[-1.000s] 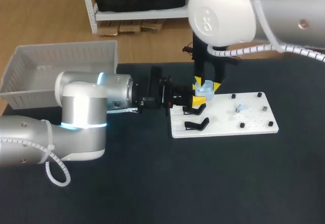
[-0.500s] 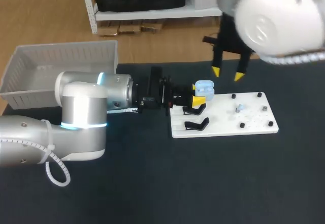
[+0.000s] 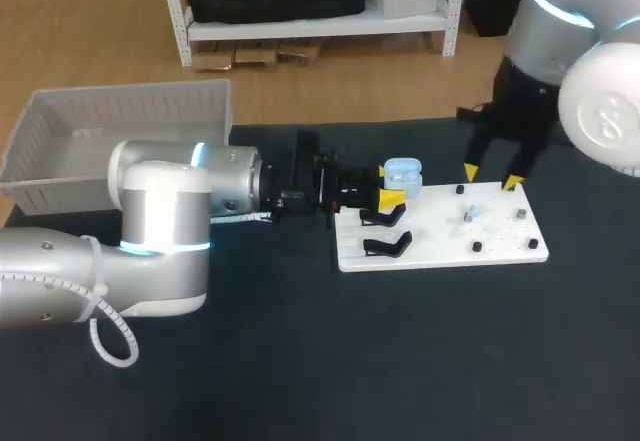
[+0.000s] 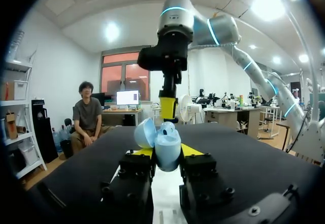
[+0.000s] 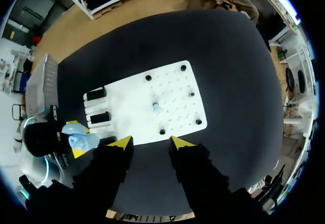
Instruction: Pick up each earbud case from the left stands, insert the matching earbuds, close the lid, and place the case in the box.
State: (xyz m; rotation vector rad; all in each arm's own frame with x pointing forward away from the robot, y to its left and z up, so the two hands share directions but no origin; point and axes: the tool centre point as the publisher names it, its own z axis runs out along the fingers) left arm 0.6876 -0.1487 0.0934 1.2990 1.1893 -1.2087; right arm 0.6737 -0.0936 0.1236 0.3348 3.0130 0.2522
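The open earbud case (image 3: pixel 403 172) is gripped in the left jaws. The right jaws, wide and empty, should be centred over the earbud (image 3: pixel 470 213) before being lowered.

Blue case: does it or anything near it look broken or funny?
Nothing looks broken or spilled. The blue case sits between the left arm's jaws, its lid flipped open to one side, which fits an unfinished job. One small earbud lies alone on the white board.

Nothing legible is showing: no text, label, number or sign on the earbud case (image 3: pixel 403 171), white board (image 3: pixel 440 233) or bench (image 3: pixel 300 361).
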